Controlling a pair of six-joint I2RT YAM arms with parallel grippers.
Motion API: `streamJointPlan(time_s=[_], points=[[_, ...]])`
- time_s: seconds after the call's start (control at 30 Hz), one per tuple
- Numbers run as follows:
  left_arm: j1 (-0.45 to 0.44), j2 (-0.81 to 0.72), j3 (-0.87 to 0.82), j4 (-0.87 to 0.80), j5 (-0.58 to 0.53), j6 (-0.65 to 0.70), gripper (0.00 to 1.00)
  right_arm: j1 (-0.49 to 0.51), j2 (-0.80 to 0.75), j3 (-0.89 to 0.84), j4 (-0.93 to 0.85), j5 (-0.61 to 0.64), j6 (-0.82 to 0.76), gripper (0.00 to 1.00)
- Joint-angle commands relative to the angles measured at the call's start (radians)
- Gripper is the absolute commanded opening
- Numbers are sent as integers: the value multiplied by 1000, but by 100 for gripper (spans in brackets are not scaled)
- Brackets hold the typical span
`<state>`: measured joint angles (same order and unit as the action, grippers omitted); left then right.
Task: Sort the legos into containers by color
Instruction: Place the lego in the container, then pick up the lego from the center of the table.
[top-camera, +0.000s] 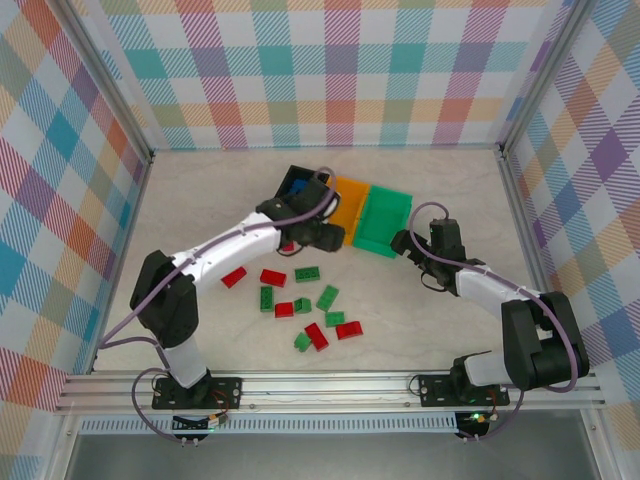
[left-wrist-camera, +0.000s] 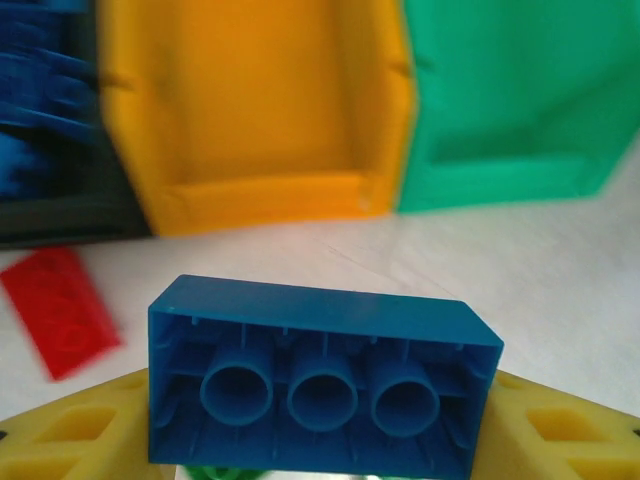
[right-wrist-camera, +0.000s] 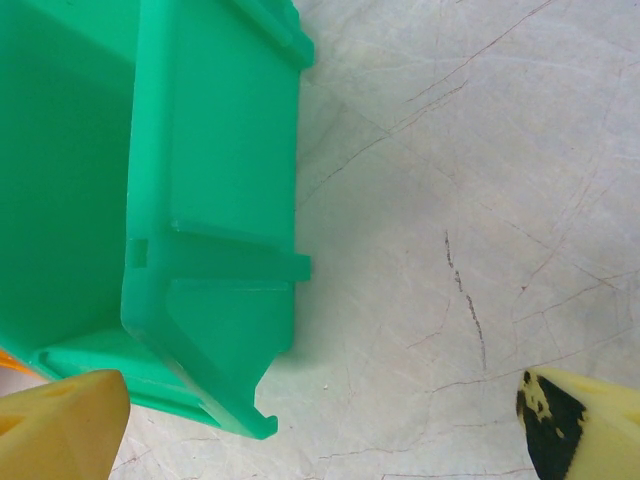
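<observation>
Now we see the left gripper (left-wrist-camera: 322, 440) clamped on a blue brick (left-wrist-camera: 325, 375). Its yellow fingers (left-wrist-camera: 70, 440) press the brick's two short ends, and the brick's hollow underside with three tubes faces the wrist camera. From that brick the orange bin (left-wrist-camera: 270, 110) lies at twelve o'clock, the green bin (left-wrist-camera: 520, 100) at two o'clock and the black bin (left-wrist-camera: 60, 215) at ten o'clock. Other blue bricks (left-wrist-camera: 40, 100) lie inside the black one. A red brick (left-wrist-camera: 60, 310) lies flat on the table (left-wrist-camera: 560, 270) at nine o'clock of the held brick, just in front of the black bin.

From above, we find the three bins joined in a slanted row near the table's middle, with the left gripper at six o'clock of the orange bin, close to its near edge. The right gripper (top-camera: 405, 240) stands with its jaws wide apart and nothing between them, at five o'clock of the green bin, just beside its near corner. The loose bricks (top-camera: 300, 305), red and green, lie scattered at six o'clock of the bins, between the two arms.
</observation>
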<state>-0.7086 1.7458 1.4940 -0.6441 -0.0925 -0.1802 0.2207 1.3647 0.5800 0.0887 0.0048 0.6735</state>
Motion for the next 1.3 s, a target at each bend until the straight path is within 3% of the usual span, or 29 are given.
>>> streamJointPlan(time_s=[0.0,0.2,0.33,0.5,0.6,0.63,0.77,0.83,1.07,1.27], points=[[84,11,73,-70,-3,-25,62,-1,-1,9,18,-18,9,99],[241,164,211,-60,173,-96,63,-1,11,15,16,-17,6,99],[281,325,408,-144,184,-81,65,0,11,15,13,-15,4,99],[294,421,564,-220,175,-104,77,-1,11,18,7,-16,0,99],[291,340,444,-116,199,-139,80,-1,19,22,6,-19,1,99],[291,297,382,-64,206,-149,87,-1,22,24,6,-24,3,99],[290,80,110,110,191,-177,90,0,28,24,14,-39,5,99],[290,-43,-44,200,176,-196,99,0,33,32,4,-56,-7,99],[293,-417,-456,351,120,-202,100,5,19,24,2,-49,-25,99],[296,-641,-667,422,18,-188,100,47,-12,2,28,-27,-71,99]])
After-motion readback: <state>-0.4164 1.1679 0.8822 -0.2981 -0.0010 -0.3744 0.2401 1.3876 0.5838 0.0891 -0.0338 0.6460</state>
